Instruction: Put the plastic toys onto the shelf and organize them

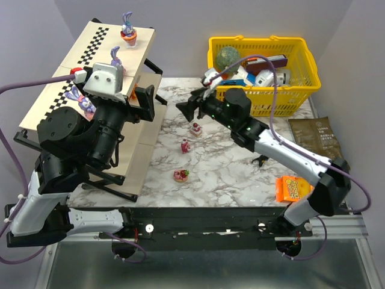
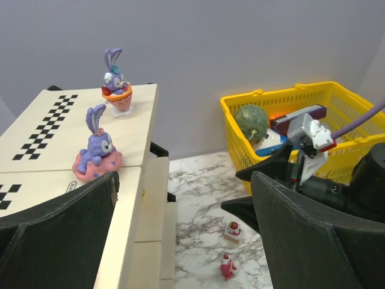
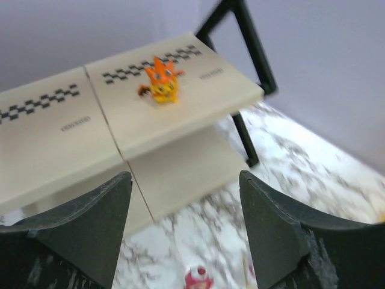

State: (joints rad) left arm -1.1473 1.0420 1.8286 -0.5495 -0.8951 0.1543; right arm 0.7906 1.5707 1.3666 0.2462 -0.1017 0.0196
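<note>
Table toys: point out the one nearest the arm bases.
The pink doughnut-like toy, alone at the near end of the row on the marble table. The other two toys stand farther back, toward the yellow basket.

The top external view looks down from above and behind the arm bases onto the whole marble table (image 1: 240,168), with the shelf (image 1: 90,72) at its left. The left wrist view sits close beside the shelf (image 2: 60,138), level with its top tier, facing the far wall. The right wrist view faces the shelf (image 3: 180,108) from its right, low over the table. All three share the shelf.
</note>
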